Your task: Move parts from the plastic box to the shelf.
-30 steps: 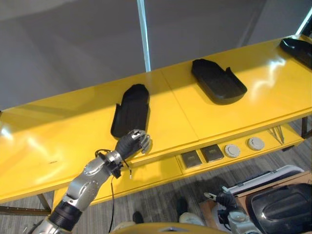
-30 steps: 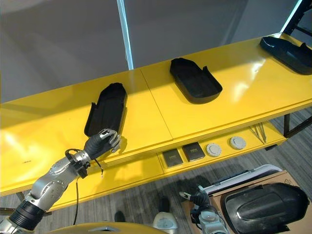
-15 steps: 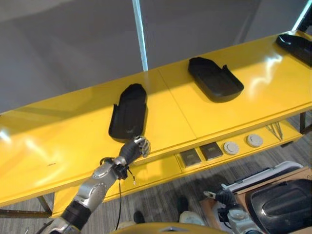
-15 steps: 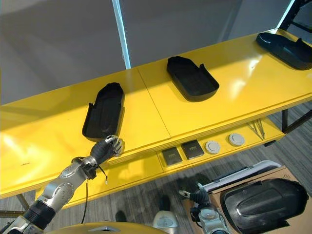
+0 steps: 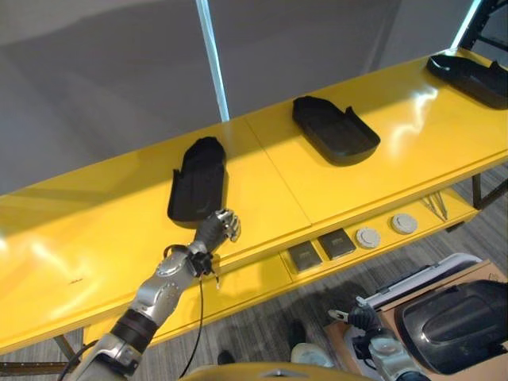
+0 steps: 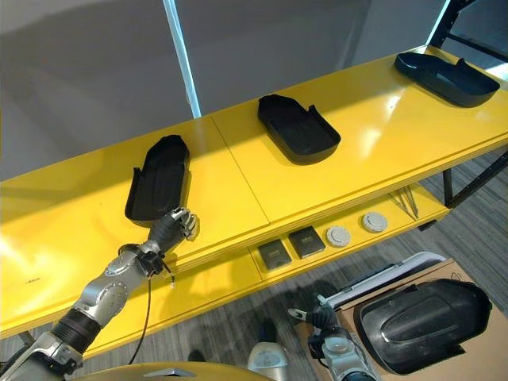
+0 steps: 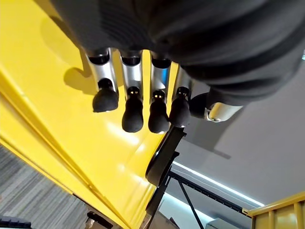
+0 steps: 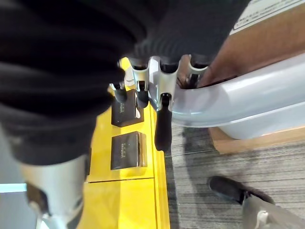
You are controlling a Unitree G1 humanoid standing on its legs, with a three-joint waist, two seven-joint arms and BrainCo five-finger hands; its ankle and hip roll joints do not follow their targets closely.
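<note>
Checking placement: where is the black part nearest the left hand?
In the left eye view, the black part lies on the yellow shelf, just beyond the left hand.

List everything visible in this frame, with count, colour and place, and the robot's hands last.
Shelf: one, yellow, two levels, across the scene.
Moulded parts: three, black, on the top level: one by the left hand, one in the middle, one at the far right end.
Square pads: two, dark, on the lower level.
Round discs: two, light grey, lower level, right of the pads.
Plastic box: one, pale grey rim, on the floor at lower right, holding another black part.
Left hand: fingers curled, empty, at the top level's front edge.
Right hand: low, beside the box rim.
</note>
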